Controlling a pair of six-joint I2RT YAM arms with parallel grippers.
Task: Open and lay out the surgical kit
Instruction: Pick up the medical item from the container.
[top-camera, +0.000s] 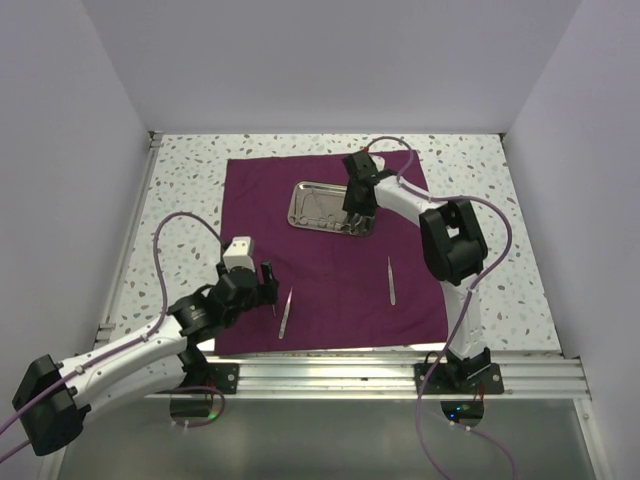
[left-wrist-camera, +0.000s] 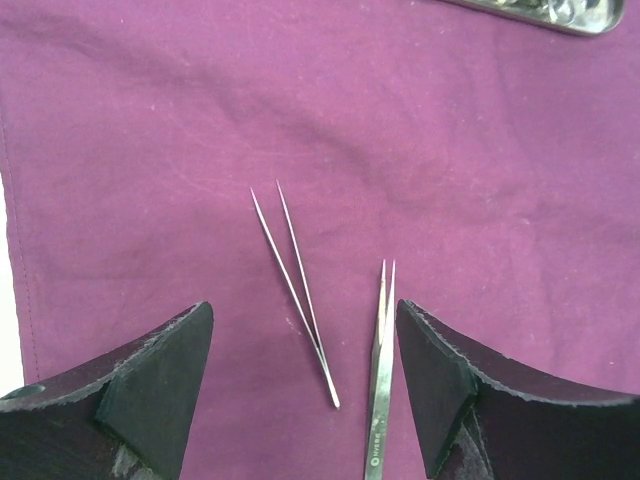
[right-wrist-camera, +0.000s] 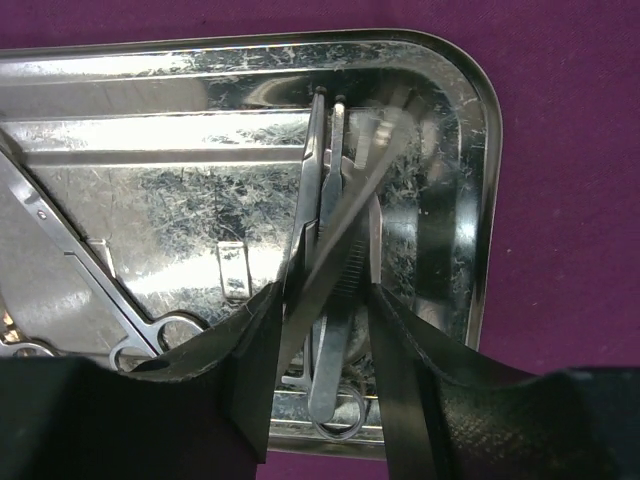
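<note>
Two pairs of fingers are at work. The right fingers (right-wrist-camera: 250, 370) stand narrow on either side of a bundle of slim steel instruments (right-wrist-camera: 325, 230) at the right end of the shiny rectangular steel tray (right-wrist-camera: 485, 150). One piece in the bundle is blurred, and I cannot tell whether the fingers actually grip it or only flank it. Further left in the same tray lie ring-handled steel scissors (right-wrist-camera: 100, 290).

The left fingers (left-wrist-camera: 160, 390) are spread wide and hold nothing. They hover low over the dark purple cloth wrap (top-camera: 260, 200), with a pair of needle-thin steel tweezers (left-wrist-camera: 300, 300) and a broader pair of flat steel tweezers (left-wrist-camera: 381, 370) lying side by side on the cloth between them. A third pair of steel tweezers (top-camera: 391, 280) lies apart on the right part of the cloth.

By my reading the opening is done: the wrap lies flat on the speckled white table (top-camera: 480, 170), with the tray on its far half. The laying out looks about half done. Three tweezers are out, while the ring-handled pieces and the bundle wait in the tray.
</note>
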